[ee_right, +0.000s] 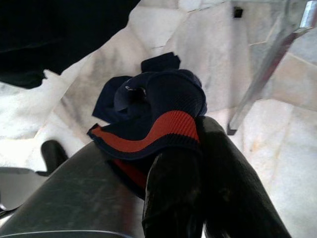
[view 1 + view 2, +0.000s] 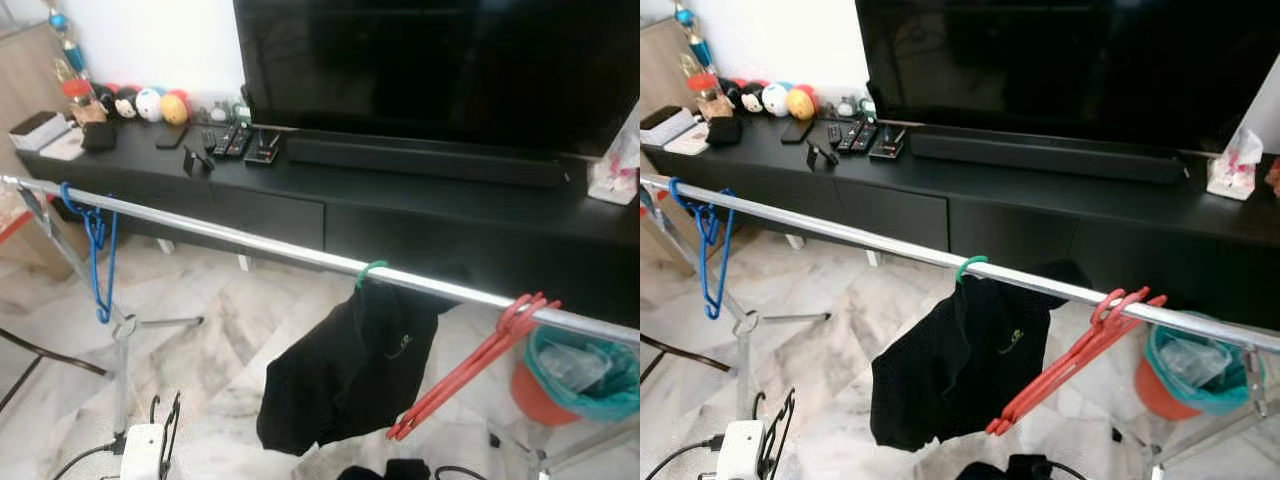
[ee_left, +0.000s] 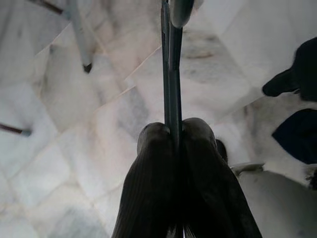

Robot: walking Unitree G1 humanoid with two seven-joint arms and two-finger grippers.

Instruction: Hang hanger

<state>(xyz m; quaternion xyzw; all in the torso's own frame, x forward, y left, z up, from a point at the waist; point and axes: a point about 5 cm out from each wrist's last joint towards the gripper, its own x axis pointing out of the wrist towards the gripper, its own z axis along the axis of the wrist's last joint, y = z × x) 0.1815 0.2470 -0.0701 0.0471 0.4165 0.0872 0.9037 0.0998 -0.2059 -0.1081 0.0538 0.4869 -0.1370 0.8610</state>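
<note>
While my left gripper (image 3: 174, 136) is pinching a thin hanger (image 3: 171, 74) tight, my right gripper (image 1: 198, 144) is gripping a navy-and-red garment (image 1: 153, 111).

We've got the rail (image 2: 300, 255) running across in front of us from far left to near right, with one hanger (image 2: 98, 255) hooked on at its left end, a garment (image 2: 350, 370) hanging from a second hanger's hook (image 2: 371, 270) around the middle, and a bunch of hangers (image 2: 470, 365) slanting down just right of that. Behind the rail stands the long cabinet (image 2: 420, 215), the television (image 2: 440, 70) on it with the soundbar (image 2: 425, 160) in front, the remotes (image 2: 228, 140) and round toys (image 2: 150, 104) to the left and a tissue pack (image 2: 612, 180) at the right end. On the floor, a bin (image 2: 570, 375) sits at the near right beyond the rail.
</note>
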